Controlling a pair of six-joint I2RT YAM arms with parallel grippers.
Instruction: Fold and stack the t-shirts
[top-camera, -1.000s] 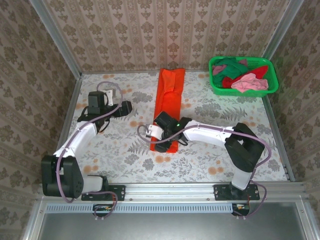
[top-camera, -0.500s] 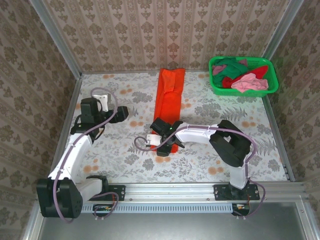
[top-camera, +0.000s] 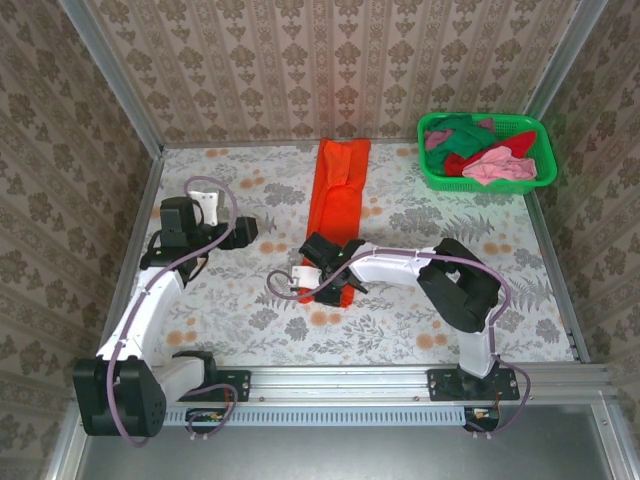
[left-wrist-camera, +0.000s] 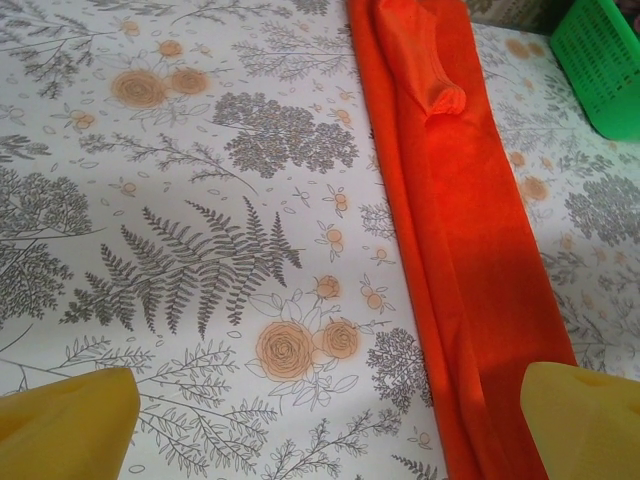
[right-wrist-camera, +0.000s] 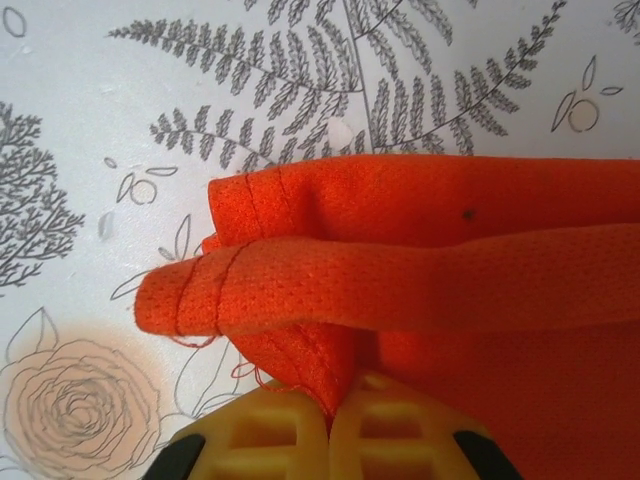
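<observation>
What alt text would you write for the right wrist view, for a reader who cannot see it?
The yellow right tool is shut on the hemmed corner of a folded orange shirt, at the bottom of the picture. The shirt lies on a table with a white cover printed with ferns and roses.

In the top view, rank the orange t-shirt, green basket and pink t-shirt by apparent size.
1. green basket and orange t-shirt: too close to rank, the shirt partly under the right arm.
2. pink t-shirt, clearly smallest.
</observation>
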